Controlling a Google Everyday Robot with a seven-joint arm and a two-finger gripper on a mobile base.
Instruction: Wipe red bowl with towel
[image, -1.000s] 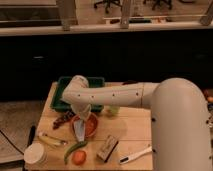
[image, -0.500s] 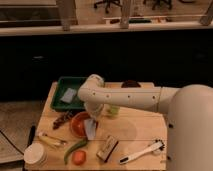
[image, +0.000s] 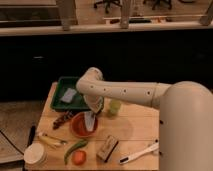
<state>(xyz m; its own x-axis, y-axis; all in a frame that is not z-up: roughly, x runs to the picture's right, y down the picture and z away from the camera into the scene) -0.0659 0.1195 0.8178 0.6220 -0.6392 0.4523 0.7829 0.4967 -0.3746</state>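
Starting at the left, the green tray (image: 57, 102) holds a flat blue-grey piece (image: 68, 95), well apart from the work. Near and right of it the red bowl (image: 76, 129) sits on the wooden table (image: 135, 130). The towel (image: 90, 120) dangles into it from the gripper (image: 94, 107), whose fingers look pinched on the cloth's top. My worry: the bowl may slide under the wiping drag and knock the green pepper (image: 74, 149) or orange ball (image: 79, 158); a swing right could tip the small green cup (image: 115, 107)
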